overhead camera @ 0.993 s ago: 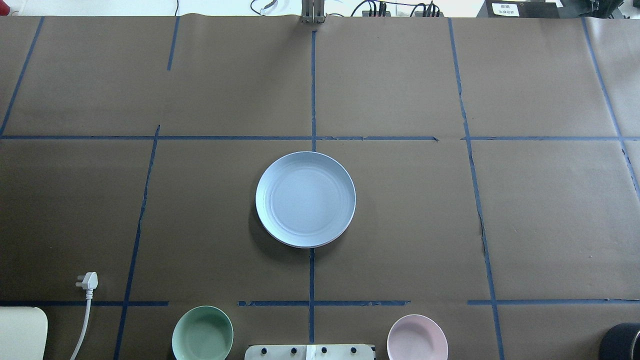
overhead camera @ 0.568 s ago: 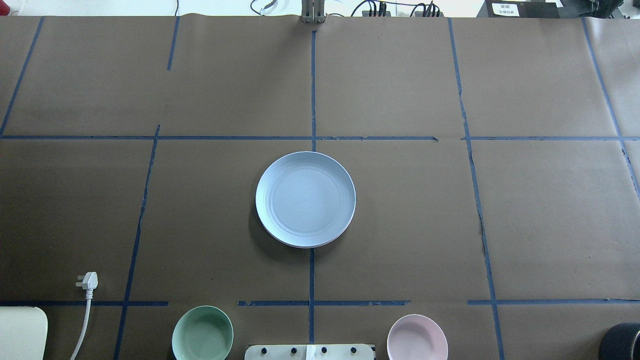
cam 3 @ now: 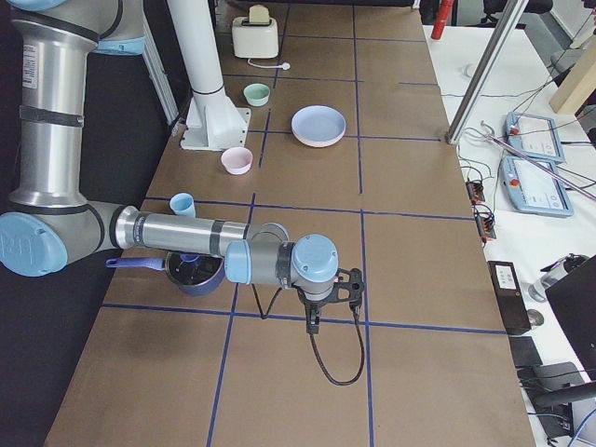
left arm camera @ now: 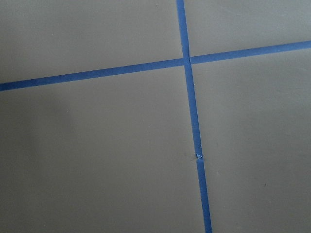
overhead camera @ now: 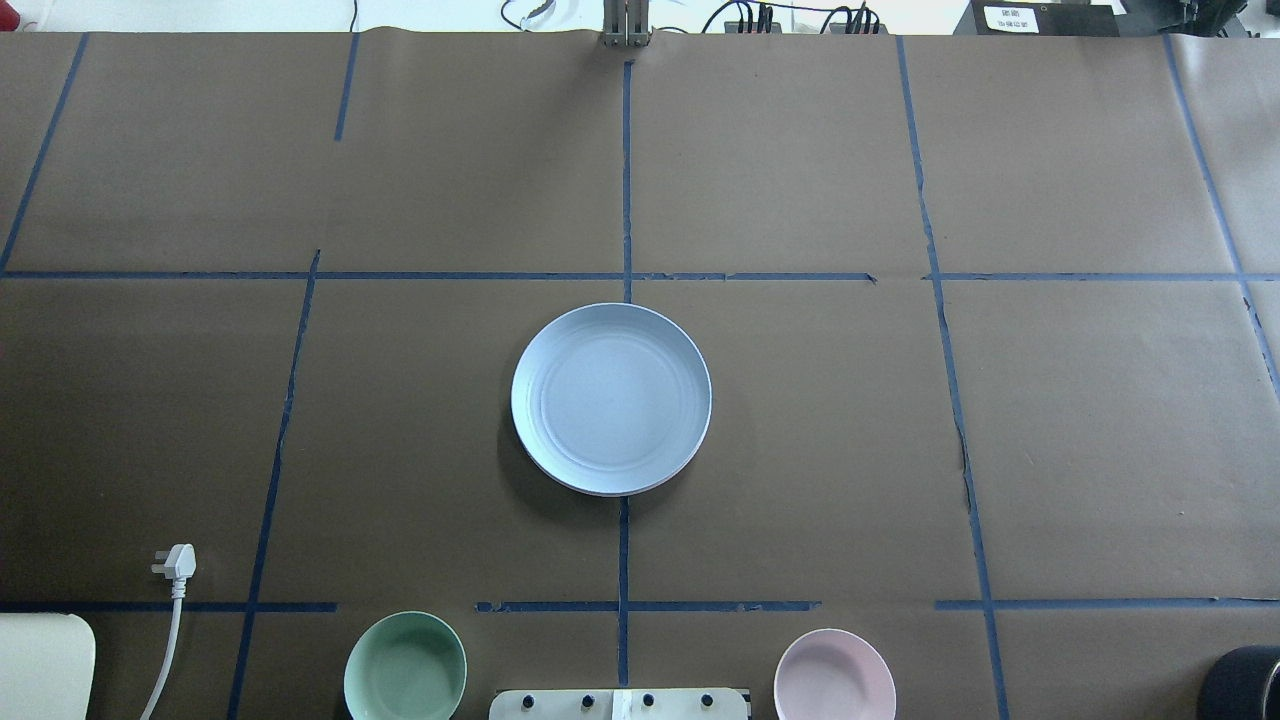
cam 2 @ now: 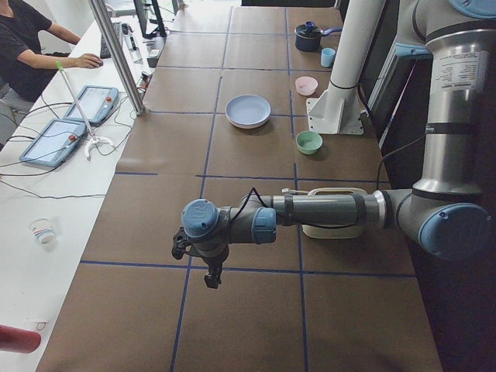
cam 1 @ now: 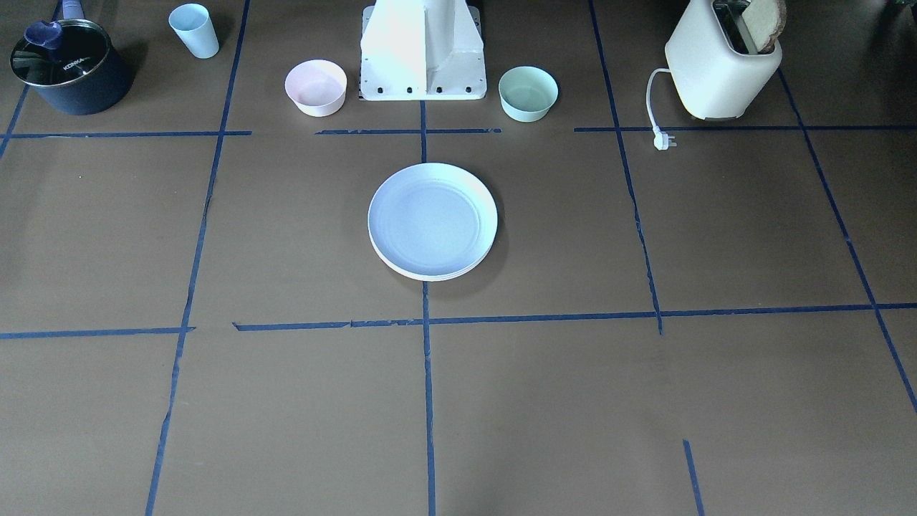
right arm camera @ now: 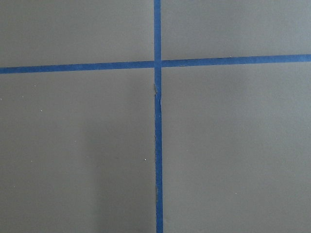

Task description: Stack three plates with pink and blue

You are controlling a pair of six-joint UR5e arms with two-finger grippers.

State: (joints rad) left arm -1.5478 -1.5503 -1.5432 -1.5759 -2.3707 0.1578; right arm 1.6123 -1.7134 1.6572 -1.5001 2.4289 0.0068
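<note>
Plate stack (cam 2: pixel 248 111) sits at frame centre in the overhead view, on a tape line: light blue plate (overhead camera: pixel 611 398) on top, empty, with a cream-white plate (cam 1: pixel 430 275) rim showing beneath. Pink bowl (cam 1: pixel 315 87) and mint-green bowl (cam 1: pixel 528 92), top centre of the front view, are both empty. Toaster (cam 1: pixel 720 68), upper right, holds a bread slice (cam 1: pixel 763 14). Well apart from the stack, left gripper (cam 2: pixel 211 277) and right gripper (cam 3: pixel 312 321) point down over tape crossings; their fingers are open. Table (overhead camera: pixel 800 450) is brown paper gridded with blue tape. A person (cam 2: pixel 27 46) sits at a side desk.
</note>
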